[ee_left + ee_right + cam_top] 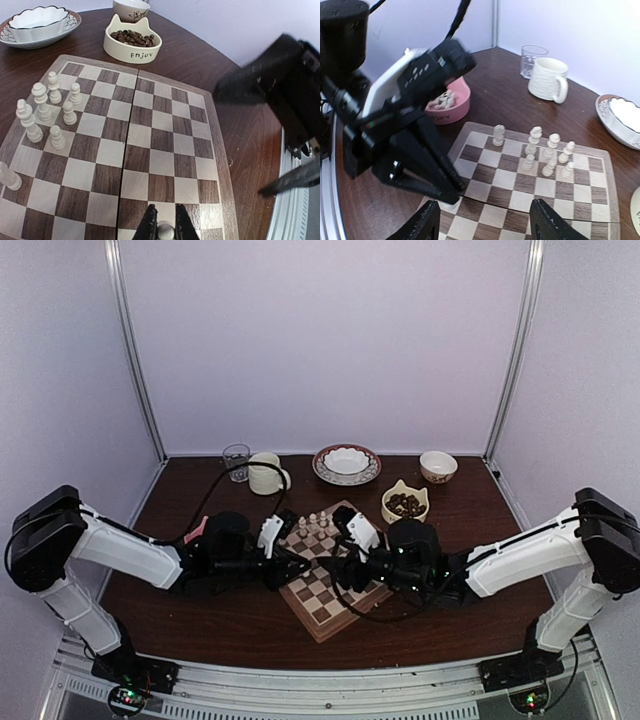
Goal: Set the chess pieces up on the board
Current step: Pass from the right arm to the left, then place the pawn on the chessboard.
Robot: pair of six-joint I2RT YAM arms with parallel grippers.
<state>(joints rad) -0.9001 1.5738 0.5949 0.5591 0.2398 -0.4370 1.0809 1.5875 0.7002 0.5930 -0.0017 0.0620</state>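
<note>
The board (330,585) lies in the middle of the table, its checkered squares filling the left wrist view (150,150). Several pale chess pieces (47,115) stand grouped near one end of it, and they also show in the right wrist view (547,150). My left gripper (165,215) is shut on a round-headed cream chess piece (165,231), low over the board's near edge. In the right wrist view its black fingers (442,187) reach down to a pale edge square. My right gripper (485,210) hangs open over the board, nothing between its fingers.
A pink bowl (447,102) holding more cream pieces sits beside the board. A cream mug (547,80) and a glass (532,60) stand behind it. A cat-eared bowl of brown bits (132,42), a white bowl on a plate (40,22) and a small bowl (438,466) lie beyond.
</note>
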